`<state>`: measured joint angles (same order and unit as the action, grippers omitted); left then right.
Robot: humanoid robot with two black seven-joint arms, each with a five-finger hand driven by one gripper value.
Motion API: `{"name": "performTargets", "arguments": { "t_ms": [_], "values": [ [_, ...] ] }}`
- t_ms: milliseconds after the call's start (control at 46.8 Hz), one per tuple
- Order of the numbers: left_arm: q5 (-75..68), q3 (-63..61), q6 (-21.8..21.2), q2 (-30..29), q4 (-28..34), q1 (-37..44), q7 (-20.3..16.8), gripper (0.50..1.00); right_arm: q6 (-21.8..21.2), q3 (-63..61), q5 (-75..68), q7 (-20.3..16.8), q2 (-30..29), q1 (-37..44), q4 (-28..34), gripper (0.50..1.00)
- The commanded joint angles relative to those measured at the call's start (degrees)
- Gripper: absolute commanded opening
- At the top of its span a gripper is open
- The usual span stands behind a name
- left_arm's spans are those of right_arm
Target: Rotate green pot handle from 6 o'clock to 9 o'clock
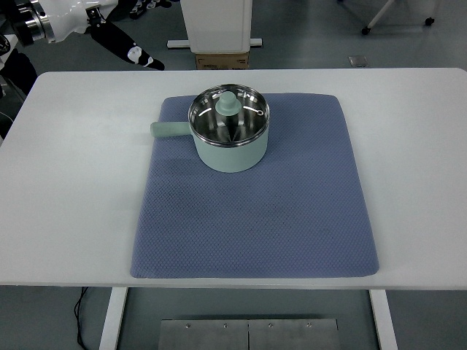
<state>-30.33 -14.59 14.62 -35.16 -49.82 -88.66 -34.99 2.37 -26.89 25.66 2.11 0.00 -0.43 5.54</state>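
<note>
A pale green pot [230, 143] with a glass lid and a green knob [229, 104] stands on the far middle of a blue mat [255, 219]. Its green handle [169, 129] points to the picture's left, at about 9 o'clock. My left arm [58, 20] shows at the top left corner, beyond the table's far edge. Its hand [137, 54] has dark fingers stretched out and holds nothing, well away from the pot. The right arm does not show.
The mat lies on a white table [66, 189]. Behind the far edge stand a white column base [217, 25] and a cardboard box [222, 60]. A wheeled stand's legs [394, 14] show at the top right.
</note>
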Motion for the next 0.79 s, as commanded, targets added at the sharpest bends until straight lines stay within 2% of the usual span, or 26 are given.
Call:
{"name": "performTargets", "arguments": {
  "t_ms": [0, 150, 321, 492, 769],
  "values": [
    [8.0, 0.1, -0.6, 0.3, 2.3, 1.7, 0.0, 1.000, 0.0, 0.0, 0.0, 0.0, 0.0, 0.0, 0.0, 1.000],
    [19.2, 0.1, -1.2, 2.2, 5.3, 3.9, 0.0, 1.000, 0.0, 0.0, 0.0, 0.0, 0.0, 0.0, 0.0, 1.000],
    [27.2, 1.9, -6.5, 3.3, 6.9, 7.2, 0.0, 1.000, 0.0, 0.0, 0.0, 0.0, 0.0, 0.0, 0.0, 1.000],
    [35.4, 2.7, -8.7, 3.5, 6.9, 9.9, 0.0, 1.000, 0.0, 0.0, 0.0, 0.0, 0.0, 0.0, 0.0, 1.000],
    [48.8, 5.1, -14.4, 7.8, 10.2, 15.5, 0.0, 1.000, 0.0, 0.0, 0.0, 0.0, 0.0, 0.0, 0.0, 1.000]
  ]
}}
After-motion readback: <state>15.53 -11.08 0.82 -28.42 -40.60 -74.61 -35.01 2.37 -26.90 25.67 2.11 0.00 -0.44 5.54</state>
